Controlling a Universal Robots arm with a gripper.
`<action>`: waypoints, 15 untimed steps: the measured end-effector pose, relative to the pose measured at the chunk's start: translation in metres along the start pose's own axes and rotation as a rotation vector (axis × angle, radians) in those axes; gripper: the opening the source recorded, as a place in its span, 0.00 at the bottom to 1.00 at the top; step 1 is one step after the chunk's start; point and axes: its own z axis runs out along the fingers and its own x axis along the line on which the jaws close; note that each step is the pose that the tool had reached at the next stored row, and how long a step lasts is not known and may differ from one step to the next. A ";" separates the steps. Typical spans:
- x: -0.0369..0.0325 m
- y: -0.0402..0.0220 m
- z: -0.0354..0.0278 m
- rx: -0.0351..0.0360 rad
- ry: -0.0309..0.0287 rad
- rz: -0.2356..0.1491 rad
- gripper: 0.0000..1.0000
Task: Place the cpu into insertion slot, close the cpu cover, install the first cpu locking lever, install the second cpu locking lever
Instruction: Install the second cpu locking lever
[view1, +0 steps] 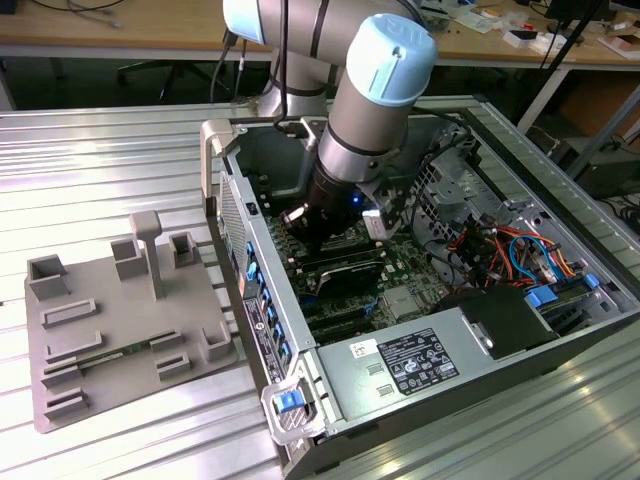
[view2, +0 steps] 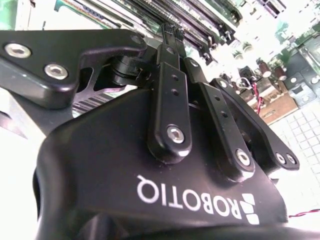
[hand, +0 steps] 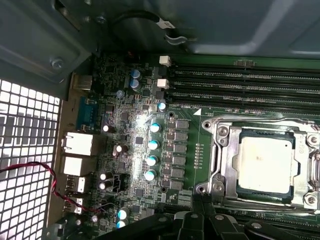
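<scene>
In the first wrist view the cpu (hand: 264, 164), a pale silver square, lies flat in the insertion slot (hand: 240, 192). The silver cpu cover (hand: 226, 165) lies down around it as a frame. Beside the socket's near edge stands my gripper (hand: 200, 212). The second wrist view has its black fingers (view2: 167, 60) drawn together at the tips over the memory slots, and I see nothing between them. In the exterior view my gripper (view1: 322, 238) hangs low inside the open computer case (view1: 232, 215), over the motherboard. The locking levers are hard to make out.
Long black memory slots (hand: 250, 85) run beside the socket. Capacitors (hand: 151, 160) and rear ports (hand: 77, 145) stand on the board, and a red-black wire (hand: 30, 167) crosses the perforated case wall. A power supply (view1: 410, 365) and cable bundle (view1: 500, 250) fill the case. A grey fixture tray (view1: 110, 330) lies outside.
</scene>
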 end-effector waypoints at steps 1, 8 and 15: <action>0.0000 0.0008 0.0002 0.0000 0.0001 -0.002 0.11; 0.0024 0.0055 0.0022 -0.0010 0.0005 -0.010 0.11; 0.0024 0.0072 0.0045 -0.0099 -0.0003 -0.013 0.11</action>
